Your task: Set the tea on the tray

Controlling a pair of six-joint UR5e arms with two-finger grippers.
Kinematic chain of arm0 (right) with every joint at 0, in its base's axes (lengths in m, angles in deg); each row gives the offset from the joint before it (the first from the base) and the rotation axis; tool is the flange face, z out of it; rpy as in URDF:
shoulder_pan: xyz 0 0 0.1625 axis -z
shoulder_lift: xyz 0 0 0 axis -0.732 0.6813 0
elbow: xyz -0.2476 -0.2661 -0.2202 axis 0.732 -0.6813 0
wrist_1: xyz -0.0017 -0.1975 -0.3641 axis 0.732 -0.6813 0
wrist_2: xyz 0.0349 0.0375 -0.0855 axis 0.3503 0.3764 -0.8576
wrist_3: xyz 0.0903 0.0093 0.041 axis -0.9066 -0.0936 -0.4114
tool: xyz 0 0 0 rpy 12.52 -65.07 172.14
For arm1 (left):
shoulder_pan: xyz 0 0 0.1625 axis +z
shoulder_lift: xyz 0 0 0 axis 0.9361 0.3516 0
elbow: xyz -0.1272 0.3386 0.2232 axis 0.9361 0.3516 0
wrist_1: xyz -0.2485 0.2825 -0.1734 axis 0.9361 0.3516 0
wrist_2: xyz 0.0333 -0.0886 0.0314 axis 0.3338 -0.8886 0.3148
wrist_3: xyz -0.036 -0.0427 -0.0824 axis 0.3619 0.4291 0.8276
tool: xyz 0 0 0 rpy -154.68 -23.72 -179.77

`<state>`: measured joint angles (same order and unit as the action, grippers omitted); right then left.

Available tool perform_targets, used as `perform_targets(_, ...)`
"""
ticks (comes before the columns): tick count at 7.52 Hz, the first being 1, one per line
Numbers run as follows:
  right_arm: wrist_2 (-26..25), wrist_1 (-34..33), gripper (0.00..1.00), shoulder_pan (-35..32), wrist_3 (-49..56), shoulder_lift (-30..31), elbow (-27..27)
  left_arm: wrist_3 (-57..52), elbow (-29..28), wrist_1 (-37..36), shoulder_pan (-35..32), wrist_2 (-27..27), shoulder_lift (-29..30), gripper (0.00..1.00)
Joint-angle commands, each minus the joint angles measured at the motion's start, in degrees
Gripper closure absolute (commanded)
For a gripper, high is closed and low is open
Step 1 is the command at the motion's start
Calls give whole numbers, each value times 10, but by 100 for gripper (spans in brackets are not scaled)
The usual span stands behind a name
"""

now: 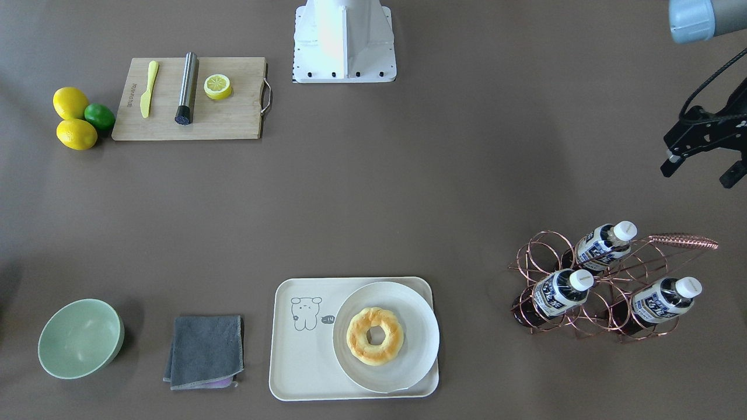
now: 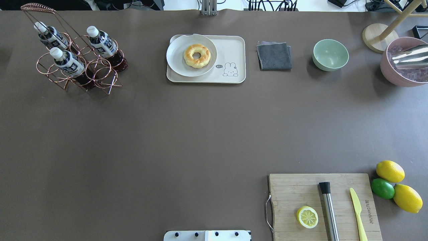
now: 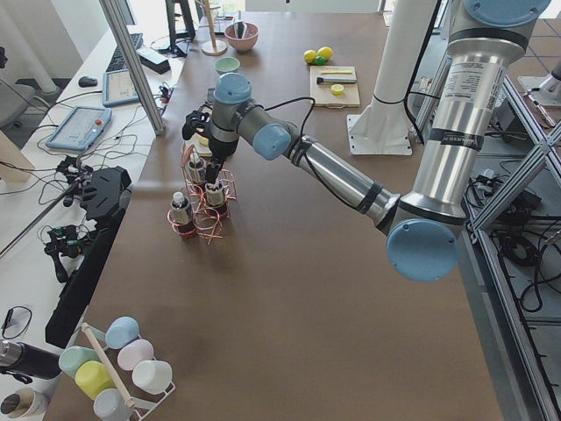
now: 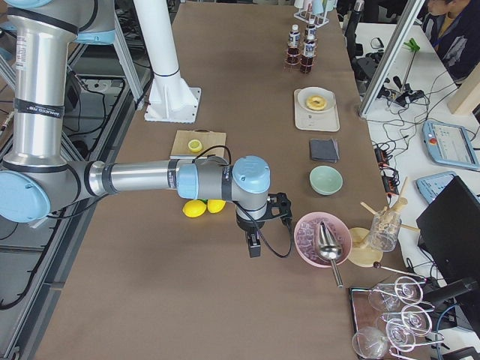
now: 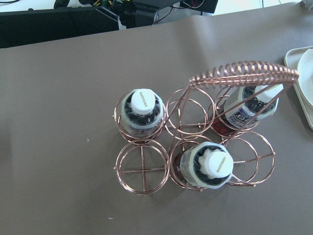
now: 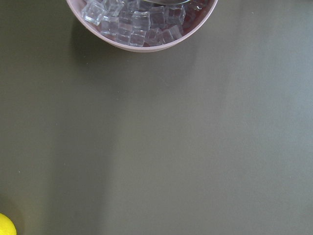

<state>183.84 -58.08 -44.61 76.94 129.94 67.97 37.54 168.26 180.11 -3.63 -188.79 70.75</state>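
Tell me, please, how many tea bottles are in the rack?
3 bottles in the rack: in the left wrist view, one upper left, one lower middle, one upper right. None hidden.

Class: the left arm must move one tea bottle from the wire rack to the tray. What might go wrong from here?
1. The coiled handle of the copper rack arches over the tea bottles. The left gripper may snag it, or the rack may lift along with a bottle.
2. The plate with the doughnut covers most of the tray, so a bottle may bump the plate or tip at the rim.
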Motion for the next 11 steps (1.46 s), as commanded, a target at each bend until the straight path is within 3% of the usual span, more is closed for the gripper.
perform_targets(1,2,1,0,7,3,-15,-25,49,-48,33,73,53,36,3)
perform_targets(5,20,0,0,10,2,-15,-26,73,-144,166,94,80,43,9)
perform_targets(8,20,0,0,10,2,-14,-27,81,-134,166,95,79,40,41)
perform_targets(9,20,0,0,10,0,-14,-27,81,-128,164,94,78,37,60)
perform_targets(11,23,0,0,10,0,-14,-28,81,-127,163,95,79,37,83)
